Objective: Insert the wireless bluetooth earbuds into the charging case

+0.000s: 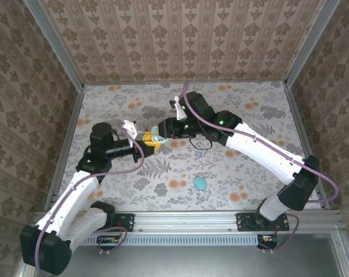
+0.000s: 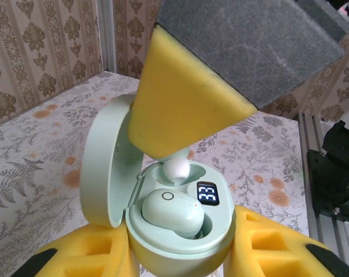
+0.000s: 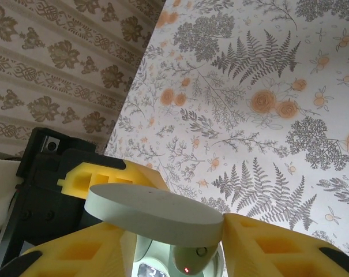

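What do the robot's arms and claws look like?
The left arm and right arm are white with black joints, tiny green lights and a purple cable. The left claw and right claw have chunky yellow foam pads.

Your top external camera hangs above and behind the arm bases, which line the bottom of its frame. It looks down from far off on the whole bench and the papered walls round it. Your left wrist camera sits right behind the left jaws, close up on the open charging case at lower centre, and faces across the bench toward a wall. Your right wrist camera looks obliquely down onto the bench print, past the right jaws and the case's lid, both at the bottom of its frame. All three views share that case, mid-frame from above.
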`<action>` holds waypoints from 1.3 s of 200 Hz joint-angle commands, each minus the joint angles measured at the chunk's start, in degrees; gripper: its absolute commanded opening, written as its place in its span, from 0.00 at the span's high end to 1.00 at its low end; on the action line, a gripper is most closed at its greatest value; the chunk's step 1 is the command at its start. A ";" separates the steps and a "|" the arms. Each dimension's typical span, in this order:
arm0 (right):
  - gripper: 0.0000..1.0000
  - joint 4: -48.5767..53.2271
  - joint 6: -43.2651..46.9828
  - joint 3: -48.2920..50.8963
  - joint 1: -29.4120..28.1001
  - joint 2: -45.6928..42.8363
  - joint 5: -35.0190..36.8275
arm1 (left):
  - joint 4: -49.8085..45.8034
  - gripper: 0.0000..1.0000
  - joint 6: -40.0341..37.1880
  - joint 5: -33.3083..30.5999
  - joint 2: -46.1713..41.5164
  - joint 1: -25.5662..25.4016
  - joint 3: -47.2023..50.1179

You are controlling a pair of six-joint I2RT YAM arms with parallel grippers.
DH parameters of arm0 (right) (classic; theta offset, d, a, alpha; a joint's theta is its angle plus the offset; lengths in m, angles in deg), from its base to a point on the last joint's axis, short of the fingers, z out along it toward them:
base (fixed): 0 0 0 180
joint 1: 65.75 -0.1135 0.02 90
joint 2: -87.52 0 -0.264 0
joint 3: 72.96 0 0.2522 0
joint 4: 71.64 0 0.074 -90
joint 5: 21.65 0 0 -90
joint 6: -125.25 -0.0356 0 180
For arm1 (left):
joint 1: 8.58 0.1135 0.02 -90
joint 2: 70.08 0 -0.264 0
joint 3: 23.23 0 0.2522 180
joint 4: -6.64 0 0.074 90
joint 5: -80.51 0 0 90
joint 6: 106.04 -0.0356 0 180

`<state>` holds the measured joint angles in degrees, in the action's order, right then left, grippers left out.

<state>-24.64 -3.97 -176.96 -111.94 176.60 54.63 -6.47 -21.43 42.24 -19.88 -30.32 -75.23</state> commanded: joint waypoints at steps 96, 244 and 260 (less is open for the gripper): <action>0.63 -2.27 -2.46 2.06 -0.05 -3.08 0.35 | -1.61 1.00 -2.79 -1.57 -1.00 -1.19 -1.13; 0.67 3.12 1.63 -2.98 -4.00 -0.47 2.57 | -0.82 1.00 -2.02 -2.49 -0.87 -1.20 -0.69; 0.67 4.05 2.47 -3.75 -4.53 -0.05 3.77 | -0.56 1.00 -1.83 -2.29 -0.78 -1.20 -0.61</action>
<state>-21.43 -3.64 -177.46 -114.48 175.99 58.61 -7.63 -22.57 40.03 -20.45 -31.06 -75.27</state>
